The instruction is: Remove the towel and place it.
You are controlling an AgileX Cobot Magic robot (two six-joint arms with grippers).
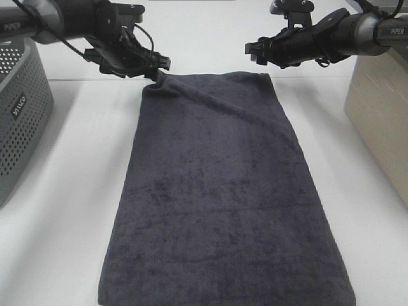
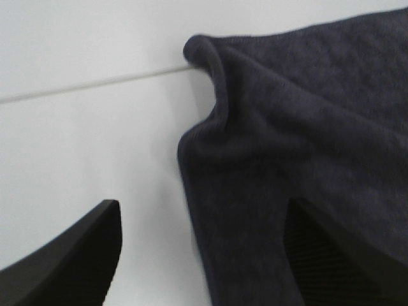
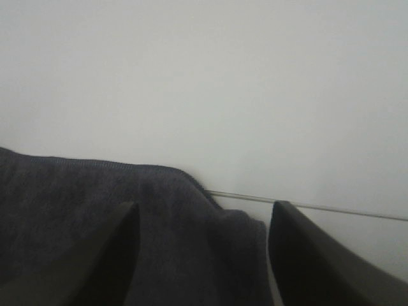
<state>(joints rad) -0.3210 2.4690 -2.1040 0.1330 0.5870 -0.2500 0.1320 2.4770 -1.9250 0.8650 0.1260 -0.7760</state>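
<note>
The dark charcoal towel (image 1: 223, 191) lies spread flat on the white table, its long side running from the far edge toward the front. Its far left corner (image 1: 156, 84) is bunched and slightly curled. My left gripper (image 1: 162, 63) hovers just above that corner. In the left wrist view the left gripper (image 2: 201, 255) is open, with the towel (image 2: 299, 140) edge lying loose between its fingers (image 2: 76, 255). My right gripper (image 1: 251, 48) hangs above the far right corner. It is open too (image 3: 201, 255), with the towel (image 3: 95, 191) below and nothing gripped.
A grey perforated basket (image 1: 19, 115) stands at the left edge of the table. A beige box (image 1: 382, 108) stands at the right edge. Bare white table (image 1: 76, 210) shows on both sides of the towel.
</note>
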